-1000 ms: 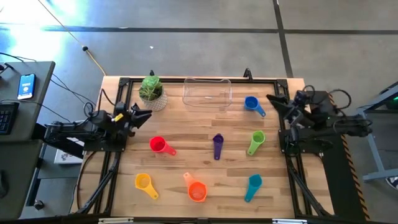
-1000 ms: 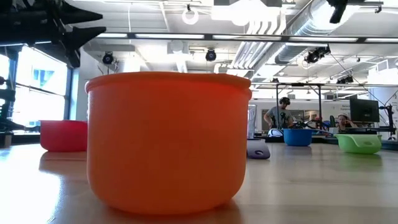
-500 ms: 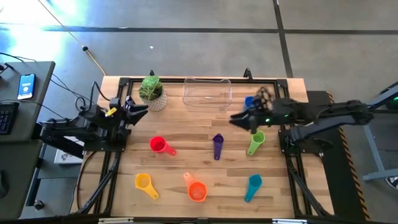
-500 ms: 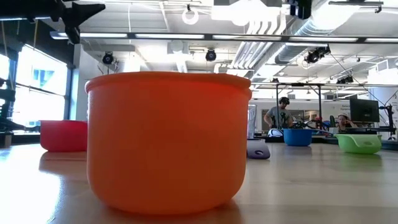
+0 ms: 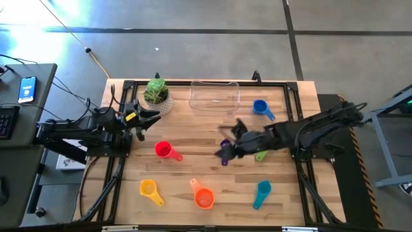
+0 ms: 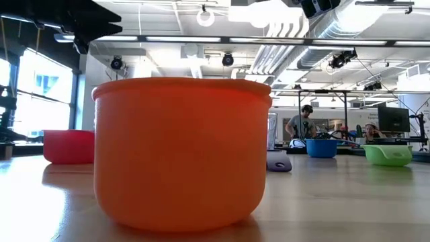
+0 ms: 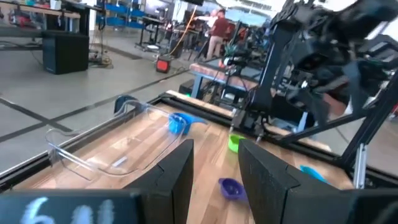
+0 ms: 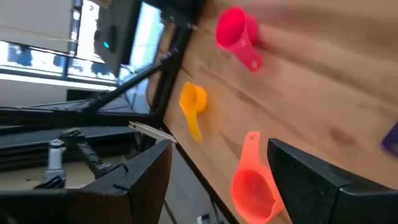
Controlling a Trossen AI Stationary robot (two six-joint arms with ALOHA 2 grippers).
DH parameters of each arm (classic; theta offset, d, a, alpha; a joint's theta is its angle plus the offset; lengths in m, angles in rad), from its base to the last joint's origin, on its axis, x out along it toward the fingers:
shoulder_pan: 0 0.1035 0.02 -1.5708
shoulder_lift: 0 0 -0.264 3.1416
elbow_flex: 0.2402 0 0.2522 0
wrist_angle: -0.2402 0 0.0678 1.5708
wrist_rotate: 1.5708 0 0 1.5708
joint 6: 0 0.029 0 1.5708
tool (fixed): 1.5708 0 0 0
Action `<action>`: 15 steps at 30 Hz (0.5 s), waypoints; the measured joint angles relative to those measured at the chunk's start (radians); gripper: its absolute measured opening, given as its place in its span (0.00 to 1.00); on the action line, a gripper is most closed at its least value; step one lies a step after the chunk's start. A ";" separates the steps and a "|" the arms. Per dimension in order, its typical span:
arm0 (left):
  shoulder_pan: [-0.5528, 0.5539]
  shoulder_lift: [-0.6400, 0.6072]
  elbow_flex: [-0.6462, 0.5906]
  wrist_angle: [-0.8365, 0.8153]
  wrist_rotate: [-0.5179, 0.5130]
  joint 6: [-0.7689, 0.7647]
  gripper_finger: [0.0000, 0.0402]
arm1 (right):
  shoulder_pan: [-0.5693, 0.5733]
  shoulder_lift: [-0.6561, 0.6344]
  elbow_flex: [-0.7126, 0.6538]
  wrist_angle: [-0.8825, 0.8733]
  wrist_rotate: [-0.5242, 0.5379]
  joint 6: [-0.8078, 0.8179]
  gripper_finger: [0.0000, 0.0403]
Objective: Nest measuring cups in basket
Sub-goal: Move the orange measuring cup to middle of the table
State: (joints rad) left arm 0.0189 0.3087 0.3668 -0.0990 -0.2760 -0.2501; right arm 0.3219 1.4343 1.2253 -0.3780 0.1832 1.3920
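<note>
Overhead, the right gripper (image 5: 226, 147) reaches across the table and hovers at the purple cup (image 5: 224, 154), its fingers apparently spread, though motion smears them; coming down off-centre it could knock the small cup sideways or nudge the green cup (image 5: 261, 155) just beside it at three o'clock. From the table's middle, the basket (image 5: 214, 96) sits at twelve o'clock and looks empty, so no cup is nested yet; the blue cup (image 5: 260, 107) lies toward one o'clock, the red cup (image 5: 163, 150) at nine, the yellow cup (image 5: 149, 188) and orange cup (image 5: 203, 197) toward seven and six, the teal cup (image 5: 262, 193) at five. The left gripper (image 5: 143, 118) waits at the ten o'clock edge near the potted plant (image 5: 156, 94), fingers parted and holding nothing. At table height the orange cup fills the view, upright and empty as far as can be seen, hiding most else. Through the left wrist camera that arm's fingers (image 7: 177, 168) stand apart, framing the purple cup and the green cup beyond. Through the right wrist camera its fingers (image 8: 147, 169) are wide apart over wood, with red, yellow and orange cups ahead; the purple cup barely shows at the edge, so a misjudged grasp seems the main risk.
</note>
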 joint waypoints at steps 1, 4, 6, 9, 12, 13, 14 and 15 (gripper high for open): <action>0.000 0.005 0.000 -0.006 0.000 0.000 0.29 | 0.010 0.025 0.014 -0.005 0.000 0.015 0.64; 0.000 0.013 0.000 -0.010 0.000 -0.008 0.29 | 0.038 0.089 0.055 -0.018 -0.004 0.050 0.64; 0.000 0.015 0.000 -0.008 0.000 -0.009 0.29 | 0.055 0.126 0.079 -0.033 -0.011 0.074 0.64; 0.000 0.015 0.000 -0.010 0.000 -0.011 0.29 | 0.075 0.174 0.103 -0.059 -0.028 0.093 0.64; 0.000 0.015 0.000 -0.010 -0.015 -0.053 0.29 | 0.089 0.210 0.105 -0.060 -0.036 0.102 0.64; 0.000 0.015 0.000 -0.010 -0.020 -0.068 0.29 | 0.094 0.221 0.105 -0.062 -0.037 0.112 0.64; 0.000 0.015 0.000 -0.010 -0.024 -0.080 0.29 | 0.098 0.232 0.105 -0.064 -0.037 0.121 0.64; 0.000 0.015 0.000 -0.011 -0.026 -0.086 0.29 | 0.105 0.242 0.105 -0.069 -0.037 0.126 0.64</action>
State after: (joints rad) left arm 0.0189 0.3233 0.3668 -0.1097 -0.3019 -0.3359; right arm 0.4268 1.6760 1.3308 -0.4467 0.1460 1.5185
